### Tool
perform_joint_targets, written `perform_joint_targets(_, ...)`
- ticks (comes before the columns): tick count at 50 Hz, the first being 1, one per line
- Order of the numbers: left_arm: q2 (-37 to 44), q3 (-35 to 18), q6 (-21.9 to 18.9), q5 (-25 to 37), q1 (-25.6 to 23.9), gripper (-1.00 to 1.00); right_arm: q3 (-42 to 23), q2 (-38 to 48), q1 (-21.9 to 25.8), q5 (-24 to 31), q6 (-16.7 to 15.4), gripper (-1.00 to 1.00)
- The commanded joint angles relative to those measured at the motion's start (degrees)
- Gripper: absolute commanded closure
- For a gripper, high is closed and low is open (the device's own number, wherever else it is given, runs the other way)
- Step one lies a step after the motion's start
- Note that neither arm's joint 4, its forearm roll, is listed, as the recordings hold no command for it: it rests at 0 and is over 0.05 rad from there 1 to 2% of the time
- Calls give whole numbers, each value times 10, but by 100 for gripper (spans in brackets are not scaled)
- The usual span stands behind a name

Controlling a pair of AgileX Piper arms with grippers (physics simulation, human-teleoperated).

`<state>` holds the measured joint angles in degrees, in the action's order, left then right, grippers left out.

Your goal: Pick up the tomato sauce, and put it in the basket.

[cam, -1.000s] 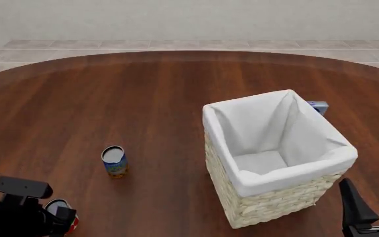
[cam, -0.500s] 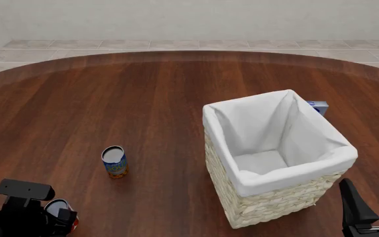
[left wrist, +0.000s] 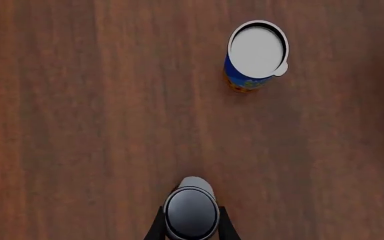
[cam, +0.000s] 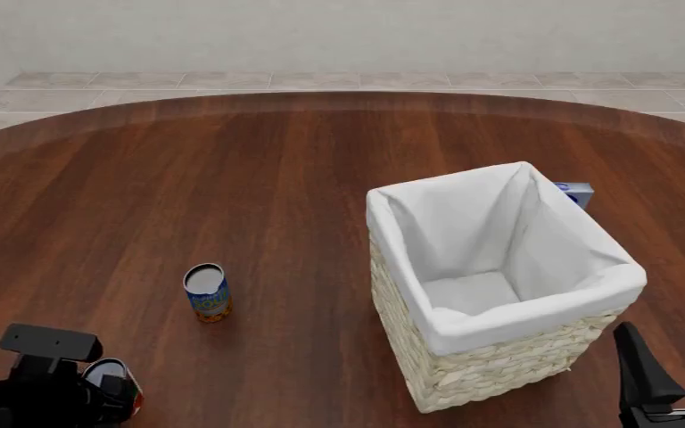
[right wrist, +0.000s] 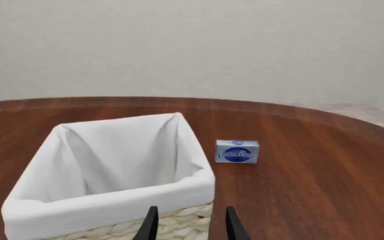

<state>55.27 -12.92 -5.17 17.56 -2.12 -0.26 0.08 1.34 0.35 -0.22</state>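
Little has moved since the earlier frames: the left gripper (cam: 104,397) with its camera mount is seen slightly lower and nearer the front edge than a second ago, then almost unchanged over the last half second. The tomato sauce (cam: 114,382) is clamped between the left fingers (left wrist: 157,229), its silvery top (left wrist: 190,212) seen from above in the left wrist view. Whether it has been lifted off the table (cam: 259,169) cannot be told.

The basket (cam: 503,299) stands well apart to the right, upright, its liner empty. The blue can (cam: 207,292) stands between gripper and basket. The right gripper (right wrist: 190,222) rests beside the basket with fingers apart, holding nothing.

Risks, as judged:
- The blue can may be knocked over if the transfer is made too low.
- The tall basket rim may be struck for the same reason.
- The smooth can may slip if gripped off-centre.
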Motion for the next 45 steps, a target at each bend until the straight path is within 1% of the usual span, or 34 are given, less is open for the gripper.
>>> perform_joint_targets(1, 1, 4, -14, -3, -5, 100, 0, 0, 0, -1, -1, -100)
perform_joint_targets(13, -11, -10, -20, 12, 2, 100, -1, 0, 0, 0, 0, -100)
perform_joint_targets(20, -24, -42, -29, 40, 6, 100, -1, 0, 0, 0, 0, -100)
perform_joint_targets(25, -34, -90, -38, 72, 3, 100, -1, 0, 0, 0, 0, -100)
perform_joint_targets(26, -35, -98, -31, 78, 0, 100, -1, 0, 0, 0, -1, -100)
perform_joint_targets(27, -37, -106, -34, 84, -1, 100, -1, 0, -1, 0, 0, -100)
perform_joint_targets(28, -37, -106, -34, 84, -1, 100, -1, 0, -1, 0, 0, -100)
perform_joint_targets(30, -32, -133, -41, 95, -6, 100, -1, 0, -1, 0, -1, -100)
perform_joint_targets(32, -31, -141, -42, 98, -10, 100, -1, 0, 0, 0, -1, -100)
perform_joint_targets(33, -30, -160, -42, 106, -17, 100, -1, 0, 0, 0, -2, -100)
perform_joint_targets(34, -30, -160, -42, 106, -17, 100, -1, 0, 0, 0, -2, -100)
perform_joint_targets(35, -28, -171, -41, 111, -22, 100, -1, 0, 0, 0, -1, -100)
perform_joint_targets(36, -24, -192, -44, 118, -25, 100, 0, 0, -1, 0, -2, -100)
perform_joint_targets(37, -24, -192, -44, 118, -25, 100, 0, 0, -1, 0, -2, -100)
perform_joint_targets(39, -18, -212, -50, 125, -30, 100, 0, 0, -2, 0, -2, -100)
perform_joint_targets(40, -11, -231, -53, 130, -35, 100, 0, 0, -2, 0, -2, -100)
perform_joint_targets(41, -11, -231, -53, 130, -35, 100, 0, 0, -2, 0, -2, -100)
perform_joint_targets(42, -5, -249, -55, 135, -40, 100, 0, 0, -3, 0, -2, -100)
perform_joint_targets(45, 0, -264, -58, 138, -41, 100, 0, 0, -4, 0, -3, -100)
